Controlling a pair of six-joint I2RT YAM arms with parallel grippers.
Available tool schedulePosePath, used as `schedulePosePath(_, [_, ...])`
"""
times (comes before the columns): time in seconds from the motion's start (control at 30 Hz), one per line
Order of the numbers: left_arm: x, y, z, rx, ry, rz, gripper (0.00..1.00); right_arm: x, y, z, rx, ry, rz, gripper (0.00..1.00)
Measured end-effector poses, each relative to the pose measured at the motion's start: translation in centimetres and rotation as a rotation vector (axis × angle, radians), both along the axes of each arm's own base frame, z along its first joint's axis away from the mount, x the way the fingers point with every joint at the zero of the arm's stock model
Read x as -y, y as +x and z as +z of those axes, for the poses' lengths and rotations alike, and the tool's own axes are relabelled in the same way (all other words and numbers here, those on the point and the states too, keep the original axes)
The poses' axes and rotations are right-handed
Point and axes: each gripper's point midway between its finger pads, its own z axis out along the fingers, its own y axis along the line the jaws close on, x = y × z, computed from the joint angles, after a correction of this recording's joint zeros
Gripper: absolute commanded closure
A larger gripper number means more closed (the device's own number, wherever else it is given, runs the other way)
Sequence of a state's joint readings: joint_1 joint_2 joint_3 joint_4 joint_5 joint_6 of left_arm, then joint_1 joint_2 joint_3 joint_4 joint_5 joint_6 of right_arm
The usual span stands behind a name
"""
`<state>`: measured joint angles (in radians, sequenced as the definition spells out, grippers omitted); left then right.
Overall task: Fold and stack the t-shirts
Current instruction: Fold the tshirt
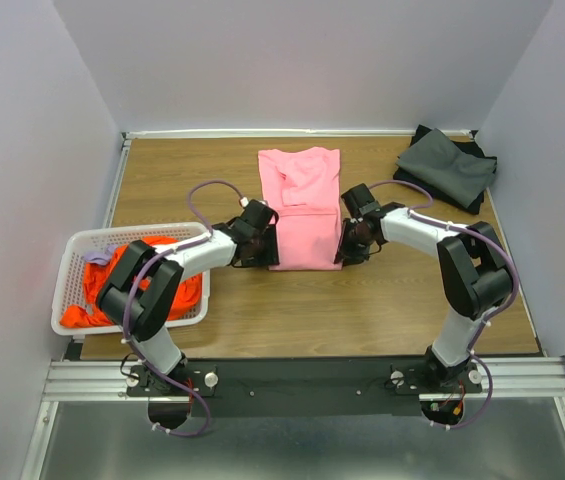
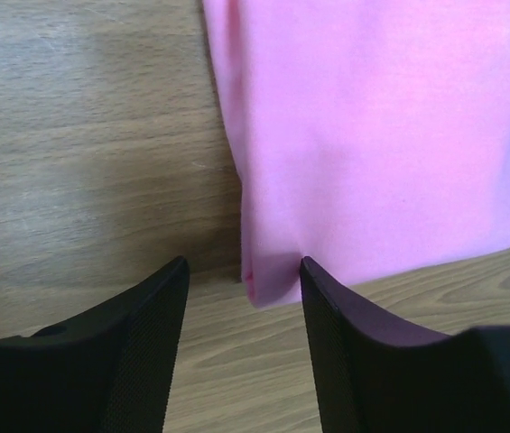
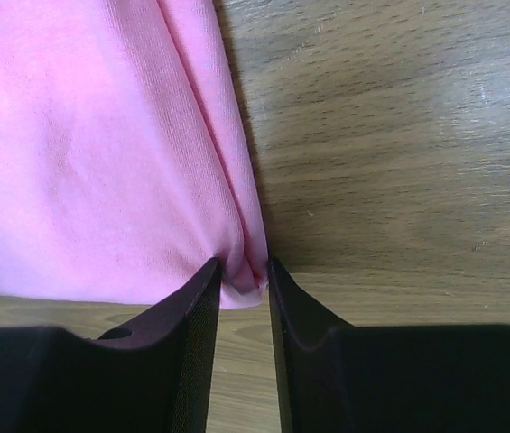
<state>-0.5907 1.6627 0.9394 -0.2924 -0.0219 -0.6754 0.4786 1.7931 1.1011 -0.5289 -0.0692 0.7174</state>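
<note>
white basket [image 1: 66,285] at left holds orange t-shirt [image 1: 88,304]. pink t-shirt [image 1: 302,205] lies flat on surface [image 1: 362,310], grey t-shirts [image 1: 447,168] far right. wrist views only: right gripper [image 3: 244,267] pinches pink near corner, left gripper [image 2: 244,267] gapes astride other corner.

1. My table [image 1: 382,310] is brown and wood-grained, from its near edge to its far edge.
2. A pink t-shirt [image 1: 302,200] lies flat on it near the middle, folded into a long strip that runs away from me.
3. Dark grey t-shirts [image 1: 447,168] sit in a folded pile at the far right corner.
4. A white slotted basket [image 1: 62,290] rests at the near left edge.
</note>
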Motion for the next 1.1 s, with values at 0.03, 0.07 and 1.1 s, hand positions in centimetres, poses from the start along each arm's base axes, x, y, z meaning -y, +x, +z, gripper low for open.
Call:
schedulePosePath(0.03, [0.1,0.0,0.0,0.000,-0.001,-0.002,0.47,0.0,0.0,0.0,0.000,0.001,0.000,0.65])
schedulePosePath(0.07, [0.3,-0.1,-0.1,0.001,-0.003,-0.004,0.48,0.0,0.0,0.0,0.000,0.002,0.000,0.66])
schedulePosePath(1.1, [1.7,-5.8,7.3,0.102,-0.172,-0.031,1.00,0.8,-4.5,6.8,0.066,0.071,0.034,0.98])
